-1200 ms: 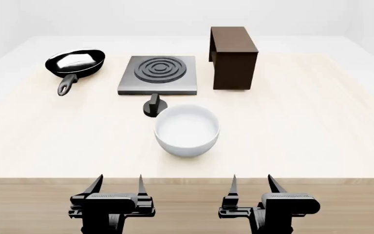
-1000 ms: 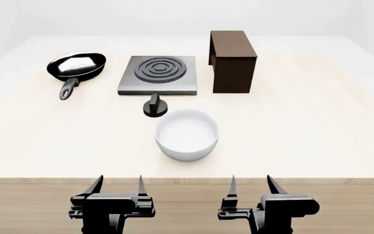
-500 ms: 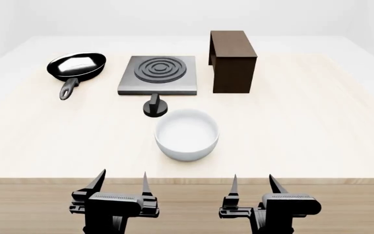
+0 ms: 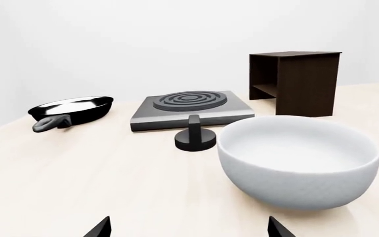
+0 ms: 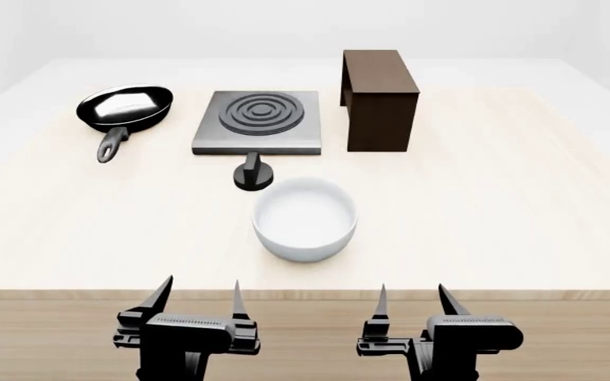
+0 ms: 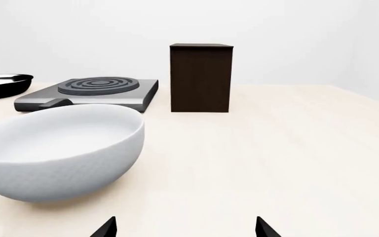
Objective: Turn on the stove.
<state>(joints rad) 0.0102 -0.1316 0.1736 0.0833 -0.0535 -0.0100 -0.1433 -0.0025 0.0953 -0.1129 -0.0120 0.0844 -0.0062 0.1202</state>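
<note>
The stove (image 5: 257, 121) is a flat grey square hotplate with coil rings at the table's far middle; it also shows in the left wrist view (image 4: 191, 108) and the right wrist view (image 6: 91, 93). Its small black round knob (image 5: 253, 175) stands apart just in front of it, also in the left wrist view (image 4: 195, 137); in the right wrist view the bowl hides all but its top. My left gripper (image 5: 200, 292) and right gripper (image 5: 415, 294) are both open and empty at the table's near edge, far from the knob.
A white bowl (image 5: 304, 216) sits just in front of the knob, between it and my grippers. A black frying pan (image 5: 123, 109) lies left of the stove. A dark brown wooden box (image 5: 380, 97) stands to its right. The table's near edge (image 5: 305, 294) lies under my fingertips.
The frying pan and box settled slightly at first. My left gripper has shifted a little to the right and forward. The right gripper has not moved.
</note>
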